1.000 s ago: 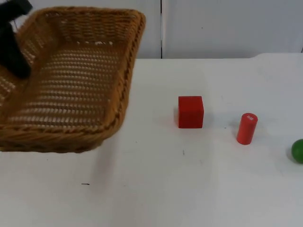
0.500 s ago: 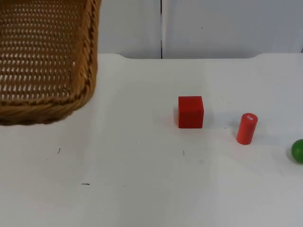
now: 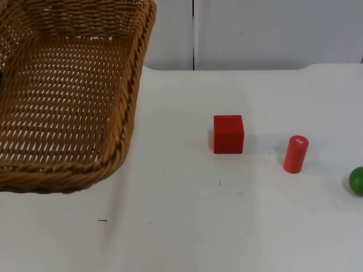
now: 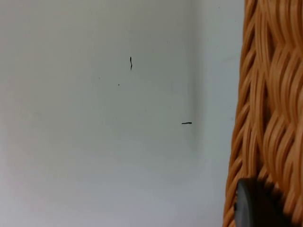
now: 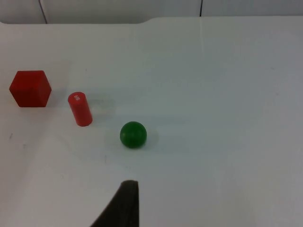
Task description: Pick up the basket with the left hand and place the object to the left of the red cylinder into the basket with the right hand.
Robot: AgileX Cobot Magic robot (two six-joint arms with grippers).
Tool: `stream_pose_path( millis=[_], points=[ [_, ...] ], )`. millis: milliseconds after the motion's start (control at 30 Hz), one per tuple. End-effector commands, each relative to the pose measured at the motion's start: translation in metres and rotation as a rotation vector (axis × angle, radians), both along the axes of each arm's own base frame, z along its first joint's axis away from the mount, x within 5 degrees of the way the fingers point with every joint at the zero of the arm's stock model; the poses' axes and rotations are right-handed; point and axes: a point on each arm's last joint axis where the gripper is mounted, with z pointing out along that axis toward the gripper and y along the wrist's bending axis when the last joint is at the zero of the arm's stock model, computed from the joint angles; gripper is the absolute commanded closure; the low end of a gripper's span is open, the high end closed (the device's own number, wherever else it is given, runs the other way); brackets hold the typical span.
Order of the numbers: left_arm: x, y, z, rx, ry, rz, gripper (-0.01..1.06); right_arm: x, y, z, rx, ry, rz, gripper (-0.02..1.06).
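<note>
The white table [image 3: 227, 226] meets a grey partition wall [image 3: 272, 34] at its far edge. The left gripper [image 4: 258, 210] clamps the basket [image 3: 68, 113] rim, lifted at left — the right gripper [image 5: 124, 208] hangs high off to the side of red cube [image 3: 228, 134], red cylinder [image 3: 295, 154] and green ball [image 3: 357, 181], its finger state impossible to tell.

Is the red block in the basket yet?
Not yet. The left gripper holds the wicker basket by its rim, lifted. The red cube sits on the table, left of the red cylinder. The right gripper waits, away from the cube.

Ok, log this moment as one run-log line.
left gripper: holds basket aloft | right gripper: waiting beyond green ball | red cube: on table, left of red cylinder
</note>
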Motion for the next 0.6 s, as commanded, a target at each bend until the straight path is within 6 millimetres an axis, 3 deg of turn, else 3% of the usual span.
stream_pose_path(
  millis=[0,567],
  points=[
    [-0.0010,-0.0039,0.0032,-0.032,-0.006,-0.002,1.05,0.0006,0.0001,-0.0013,-0.011,0.001,0.005,-0.01],
    [-0.0017,-0.0014,0.0018,0.001,-0.002,-0.011,1.05,0.0008,-0.0002,-0.0010,-0.016,-0.004,0.003,-0.01]
  ],
)
